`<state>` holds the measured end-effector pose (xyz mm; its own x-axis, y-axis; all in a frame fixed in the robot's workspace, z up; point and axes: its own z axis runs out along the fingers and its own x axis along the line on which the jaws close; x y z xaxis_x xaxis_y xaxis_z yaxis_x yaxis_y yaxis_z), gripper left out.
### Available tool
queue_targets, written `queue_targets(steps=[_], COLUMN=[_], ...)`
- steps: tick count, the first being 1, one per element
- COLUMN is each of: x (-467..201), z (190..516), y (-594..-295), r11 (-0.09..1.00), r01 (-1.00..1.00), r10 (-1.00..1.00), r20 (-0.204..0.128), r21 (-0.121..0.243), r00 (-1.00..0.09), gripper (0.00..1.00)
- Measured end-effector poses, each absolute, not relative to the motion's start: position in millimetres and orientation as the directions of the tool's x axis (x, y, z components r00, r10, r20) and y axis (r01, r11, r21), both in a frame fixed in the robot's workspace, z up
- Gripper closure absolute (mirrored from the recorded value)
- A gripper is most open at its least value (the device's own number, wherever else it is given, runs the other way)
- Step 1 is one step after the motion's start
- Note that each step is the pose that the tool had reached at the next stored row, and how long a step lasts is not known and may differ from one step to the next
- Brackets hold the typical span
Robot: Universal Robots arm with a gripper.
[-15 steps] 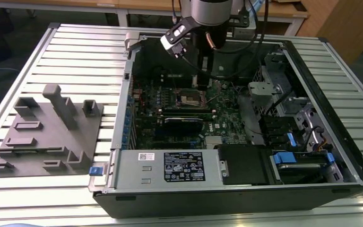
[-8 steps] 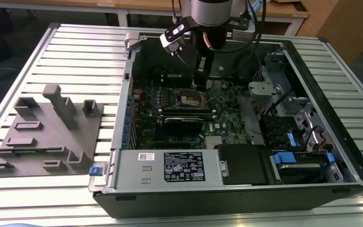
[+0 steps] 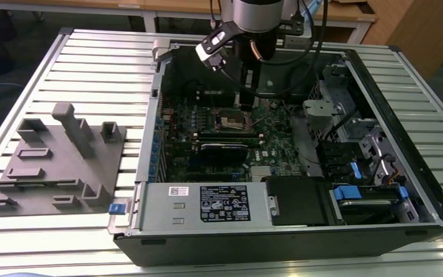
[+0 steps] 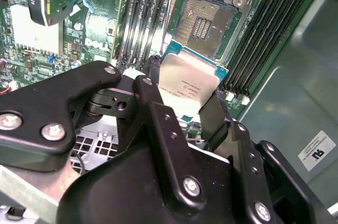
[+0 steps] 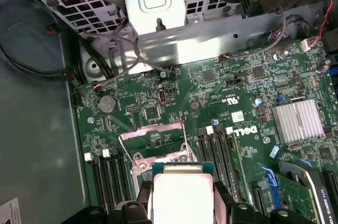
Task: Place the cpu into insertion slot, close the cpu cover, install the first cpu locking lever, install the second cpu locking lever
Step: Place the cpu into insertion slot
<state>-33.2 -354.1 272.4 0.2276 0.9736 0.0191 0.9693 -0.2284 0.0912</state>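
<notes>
My gripper point(image 4: 182, 105) is clamped on the cpu point(image 4: 189, 78), gripping it by opposite edges just above the open insertion slot point(image 4: 203, 20). The chip isn't seated yet, and the cpu cover point(image 5: 153, 138) looks raised. I judge placing is the step in hand. It calls for squaring the chip level over the slot and lowering it gently.

The cpu point(image 4: 187, 84) sits between fingers point(image 4: 213, 117), near the insertion slot point(image 4: 203, 20).

Not much is legible here tbh. The cpu point(image 4: 187, 84) has a few tiny printed lines on its metal top, too small to make out. The motherboard point(image 5: 211, 97) carries white lettering. The power supply point(image 3: 164, 214) wears a black label point(image 3: 224, 203). A white sticker point(image 4: 317, 150) sits on the grey case panel point(image 4: 296, 76).
</notes>
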Motion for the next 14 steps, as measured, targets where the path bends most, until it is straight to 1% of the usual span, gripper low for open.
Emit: queue_targets(steps=[7, 11, 14], x=[-33.2, -33.1, -33.1], z=[272.3, 272.2, 272.2], y=[-354.1, -354.0, -354.1], r11=[-0.223, -0.170, -0.165], r01=[0.971, 0.981, 0.982], r10=[0.975, 0.986, 0.986], r20=[0.019, 0.019, 0.019], r21=[0.091, 0.091, 0.091], r00=[0.222, 0.168, 0.164], gripper=[0.46, 0.46, 0.46])
